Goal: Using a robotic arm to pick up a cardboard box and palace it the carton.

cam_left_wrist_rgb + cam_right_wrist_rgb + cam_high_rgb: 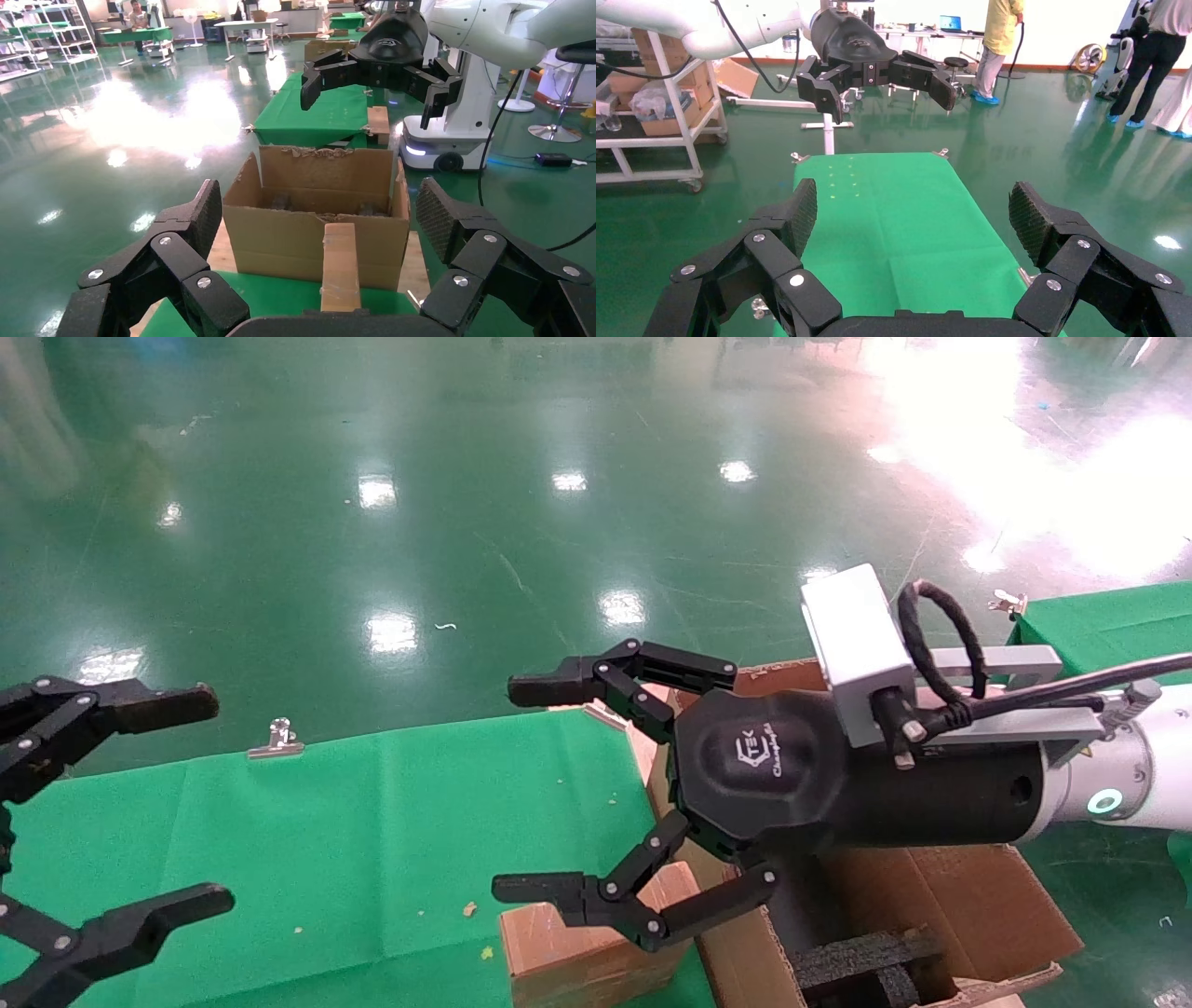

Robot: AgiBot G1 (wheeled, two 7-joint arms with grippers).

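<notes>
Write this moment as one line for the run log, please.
right gripper: open, empty, above cardboard box | box: on green table, beside carton | left gripper: open, idle at left edge

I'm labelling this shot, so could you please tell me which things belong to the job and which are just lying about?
Job:
- right gripper, open, above the small box
- small box
- carton

Lying about:
- left gripper, open, idle
- green cloth
- metal clip

The right gripper (521, 789) covers most of the carton (968, 905), and the cardboard box (577, 957) at the table's near edge runs off the frame bottom.
</notes>
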